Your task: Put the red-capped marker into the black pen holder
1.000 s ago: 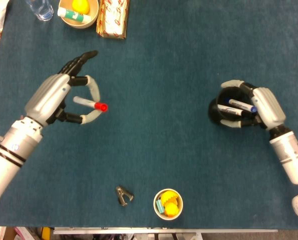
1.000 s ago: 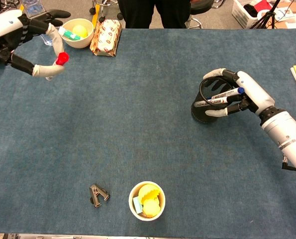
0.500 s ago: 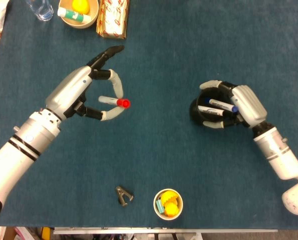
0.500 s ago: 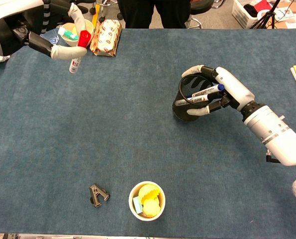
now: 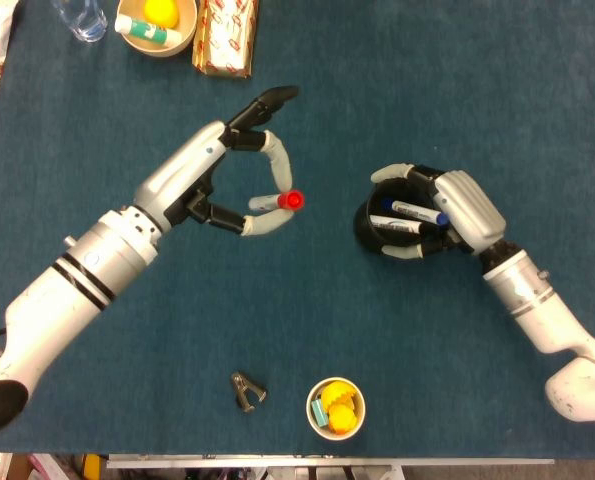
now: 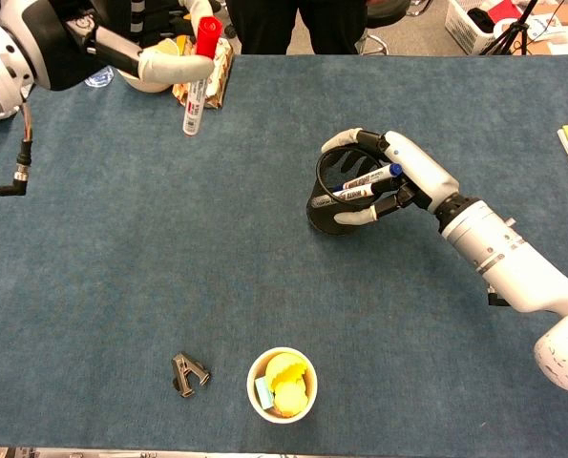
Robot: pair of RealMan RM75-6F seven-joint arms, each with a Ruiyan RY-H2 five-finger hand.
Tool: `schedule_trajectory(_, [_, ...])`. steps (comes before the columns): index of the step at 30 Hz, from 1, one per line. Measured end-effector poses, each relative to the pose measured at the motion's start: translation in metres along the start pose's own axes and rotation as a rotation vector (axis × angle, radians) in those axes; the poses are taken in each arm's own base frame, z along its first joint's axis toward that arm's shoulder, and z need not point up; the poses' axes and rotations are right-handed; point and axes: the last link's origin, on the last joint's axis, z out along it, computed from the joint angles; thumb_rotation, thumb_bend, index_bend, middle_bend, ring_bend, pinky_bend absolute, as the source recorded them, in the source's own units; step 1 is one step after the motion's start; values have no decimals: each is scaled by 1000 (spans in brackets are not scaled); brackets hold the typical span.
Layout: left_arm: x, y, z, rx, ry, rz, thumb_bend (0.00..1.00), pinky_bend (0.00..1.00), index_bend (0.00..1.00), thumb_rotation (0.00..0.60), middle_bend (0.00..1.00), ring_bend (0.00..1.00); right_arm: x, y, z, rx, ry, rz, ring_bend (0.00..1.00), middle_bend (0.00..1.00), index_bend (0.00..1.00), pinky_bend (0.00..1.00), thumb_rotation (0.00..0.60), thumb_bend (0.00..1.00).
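Observation:
My left hand pinches the red-capped marker between thumb and a finger, above the table's middle, with the red cap up. The black pen holder is tilted and held in my right hand, a short way to the right of the marker. Inside the holder lie two markers, one with a blue cap. The holder's mouth faces upward.
A wooden bowl with a yellow ball and a snack packet stand at the far edge. A black clip and a cup of yellow items lie near the front edge.
The left hand has carried the marker to the right, toward the holder. The right hand has brought the holder leftward.

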Motion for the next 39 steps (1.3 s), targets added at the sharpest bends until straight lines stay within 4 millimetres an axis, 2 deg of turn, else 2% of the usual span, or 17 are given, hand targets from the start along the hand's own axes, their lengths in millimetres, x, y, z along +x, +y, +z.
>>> schedule_trajectory(13, [-11,9,22,-20,-52,-103,268,44,665,600,23,0,-4,-15,16,54,-28,2,473,568,522,461,600,0])
schedule_trajectory(25, [-17,16,32,-41,-79,-165,268,44,667,600,24,0,-16,-28,28,93,-54,26,473,567,522,461,600,0])
schedule_trajectory(39, [-35,11,41,-33,-134,-210,268,44,668,600,25,0,-24,-33,34,100,-73,56,473,567,521,461,600,0])
